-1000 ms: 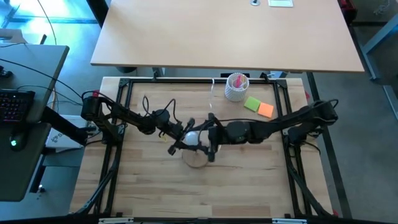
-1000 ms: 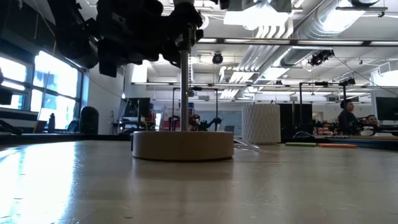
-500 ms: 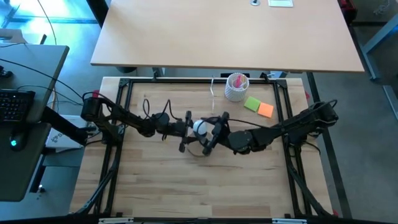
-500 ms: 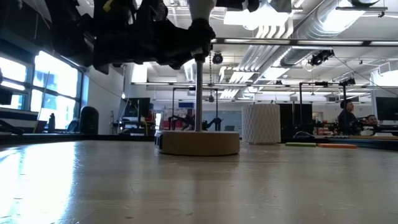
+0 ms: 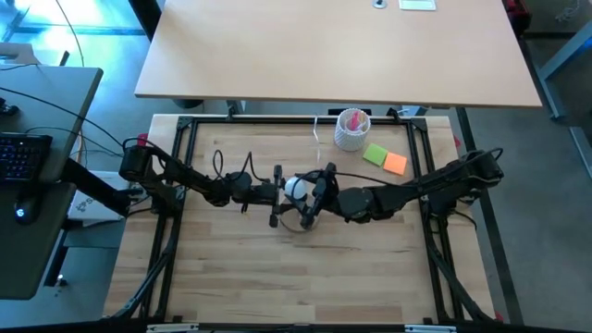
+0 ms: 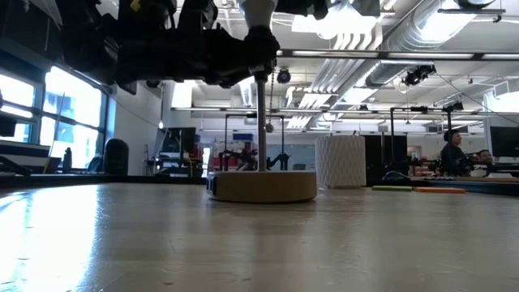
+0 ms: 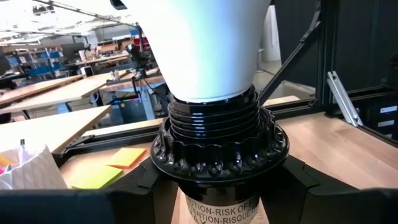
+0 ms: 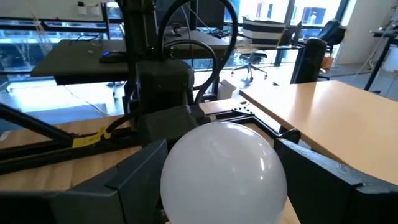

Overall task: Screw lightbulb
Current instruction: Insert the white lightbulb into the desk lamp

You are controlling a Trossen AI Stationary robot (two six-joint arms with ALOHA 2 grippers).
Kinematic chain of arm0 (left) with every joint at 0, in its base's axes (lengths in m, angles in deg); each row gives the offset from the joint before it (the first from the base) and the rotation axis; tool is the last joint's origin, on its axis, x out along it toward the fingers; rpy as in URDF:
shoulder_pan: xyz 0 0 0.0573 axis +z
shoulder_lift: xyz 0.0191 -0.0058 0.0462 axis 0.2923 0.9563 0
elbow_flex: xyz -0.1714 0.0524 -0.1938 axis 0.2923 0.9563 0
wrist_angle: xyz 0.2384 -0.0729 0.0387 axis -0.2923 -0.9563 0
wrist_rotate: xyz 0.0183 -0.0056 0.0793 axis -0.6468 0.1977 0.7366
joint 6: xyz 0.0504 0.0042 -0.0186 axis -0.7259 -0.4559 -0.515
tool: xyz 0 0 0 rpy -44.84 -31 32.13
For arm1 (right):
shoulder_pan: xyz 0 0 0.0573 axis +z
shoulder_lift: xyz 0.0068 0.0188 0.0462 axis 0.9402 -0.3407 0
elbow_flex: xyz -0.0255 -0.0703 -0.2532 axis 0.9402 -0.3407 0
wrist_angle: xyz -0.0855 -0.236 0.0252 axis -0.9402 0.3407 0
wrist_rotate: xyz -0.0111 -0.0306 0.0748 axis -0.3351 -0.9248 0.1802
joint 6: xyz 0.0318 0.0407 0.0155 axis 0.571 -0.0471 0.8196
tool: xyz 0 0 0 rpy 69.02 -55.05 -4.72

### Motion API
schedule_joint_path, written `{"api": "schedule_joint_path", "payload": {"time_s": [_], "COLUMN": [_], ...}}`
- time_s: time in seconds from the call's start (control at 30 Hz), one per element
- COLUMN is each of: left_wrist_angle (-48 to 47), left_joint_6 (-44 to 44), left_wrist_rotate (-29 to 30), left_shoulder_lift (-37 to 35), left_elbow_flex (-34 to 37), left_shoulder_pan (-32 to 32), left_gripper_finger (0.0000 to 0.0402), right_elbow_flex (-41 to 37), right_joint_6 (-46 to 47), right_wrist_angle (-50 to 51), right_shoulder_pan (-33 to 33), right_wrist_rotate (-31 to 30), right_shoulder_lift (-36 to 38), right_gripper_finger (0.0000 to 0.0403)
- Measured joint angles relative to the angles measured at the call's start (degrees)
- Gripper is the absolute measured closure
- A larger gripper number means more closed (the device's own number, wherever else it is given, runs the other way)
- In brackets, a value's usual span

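Two grippers meet at mid-table. Left gripper (image 5: 276, 195) clamps the black socket (image 7: 219, 149) on the wooden stand (image 6: 264, 186). Right gripper (image 5: 319, 193) grips the lightbulb (image 5: 295, 188), seated in that socket.

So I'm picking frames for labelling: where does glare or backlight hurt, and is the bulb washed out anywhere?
Low view: bright ceiling lights leave the arms as dark silhouettes above the wooden stand. Left wrist view: the lightbulb is a flat, washed-out white, though the black socket is crisp. Right wrist view: bulb evenly lit, windows behind bright.
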State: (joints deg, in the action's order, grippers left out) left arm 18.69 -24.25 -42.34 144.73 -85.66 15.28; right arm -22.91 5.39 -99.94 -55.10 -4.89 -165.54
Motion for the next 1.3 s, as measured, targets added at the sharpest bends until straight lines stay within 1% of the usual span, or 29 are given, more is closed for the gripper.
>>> {"api": "schedule_joint_path", "payload": {"time_s": [0.27, 0.37, 0.5, 0.57, 0.67, 0.8, 0.93, 1.03, 1.17, 1.23, 1.3], "left_wrist_angle": [-1.4, -1.5, -1.7, -1.8, -2.0, -2.0, -2.4, -2.7, -3.8, -5.8, -6.9], "left_joint_6": [0.4, 0.1, 0.2, 0.4, 1.1, 1.1, 1.5, 1.8, 0.1, -0.7, -1.0], "left_wrist_rotate": [-0.3, -0.3, -0.3, -0.2, -0.1, -0.1, -0.1, -0.5, -1.5, -1.4, -1.0], "left_shoulder_lift": [-0.1, -0.2, -0.1, -0.1, -0.1, -0.1, -0.1, -0.1, -0.5, -2.0, -4.2], "left_elbow_flex": [-0.1, -0.2, -0.3, -0.3, -0.3, -0.3, -0.2, -0.2, -0.1, 0.9, 2.9], "left_shoulder_pan": [0.1, 0.3, 0.3, 0.3, 0.3, 0.4, 0.6, 0.6, 0.7, 0.9, 1.5], "left_gripper_finger": [0.0231, 0.0231, 0.0231, 0.0231, 0.0231, 0.0231, 0.0231, 0.0231, 0.0231, 0.0231, 0.0231], "right_elbow_flex": [0.0, 0.0, 0.0, 0.0, 0.0, 0.0, 0.0, 0.0, 0.0, 0.0, 0.0], "right_joint_6": [-0.4, 0.4, 1.9, 1.6, 1.4, -0.5, -3.6, -3.7, -5.6, -6.8, -8.3], "right_wrist_angle": [0.5, 1.4, 2.1, 1.8, 1.7, -1.2, -3.2, -3.3, -3.1, -3.1, -2.8], "right_shoulder_pan": [-0.1, -0.6, -1.9, -2.4, -2.9, -3.1, -3.1, -2.9, -1.5, 0.0, 1.9], "right_wrist_rotate": [1.7, 4.2, 10.5, 11.4, 10.0, 8.1, 7.8, 7.6, 7.1, 3.9, -1.0], "right_shoulder_lift": [0.5, 0.6, 0.5, 0.5, 0.5, 0.6, 1.8, 3.2, 5.3, 6.6, 7.8], "right_gripper_finger": [0.0115, 0.0108, 0.0094, 0.0092, 0.0091, 0.0091, 0.0091, 0.0091, 0.0091, 0.0091, 0.0091]}}
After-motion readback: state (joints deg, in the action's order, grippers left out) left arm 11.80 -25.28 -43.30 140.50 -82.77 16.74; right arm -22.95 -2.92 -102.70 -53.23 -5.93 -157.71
